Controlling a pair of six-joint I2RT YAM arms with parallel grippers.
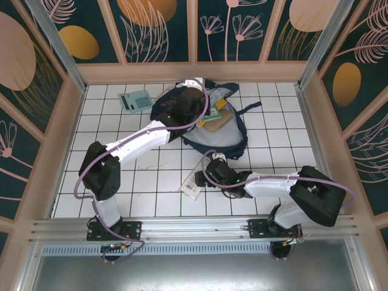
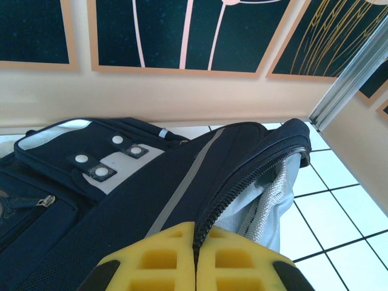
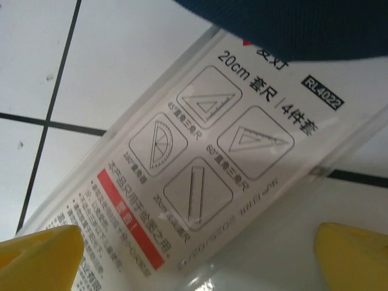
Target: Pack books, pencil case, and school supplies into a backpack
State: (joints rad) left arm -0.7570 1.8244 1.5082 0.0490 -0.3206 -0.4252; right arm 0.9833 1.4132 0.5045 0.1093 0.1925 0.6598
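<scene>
Left gripper [image 2: 195, 259] together, pinching backpack [image 2: 121, 206] rim | right gripper [image 3: 195, 257] spread apart, white-and-red pack [image 3: 200, 151] directly beneath on table [image 3: 121, 60] | I judge part-done: books [image 1: 213, 112] inside, calculator [image 1: 136, 100] left of left gripper, unpacked.

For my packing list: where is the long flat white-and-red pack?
The white-and-red pack lies on the tiles at centre in the top view, near the navy-blue fabric backpack, under the open right gripper.

Robot test cell in a lab
White gridded tabletop [image 3: 121, 60] lies under the right gripper [image 3: 194, 254]; plant-patterned wall panels [image 2: 157, 30] and an aluminium post [image 2: 351, 79] stand beyond the left gripper [image 2: 195, 260].
</scene>
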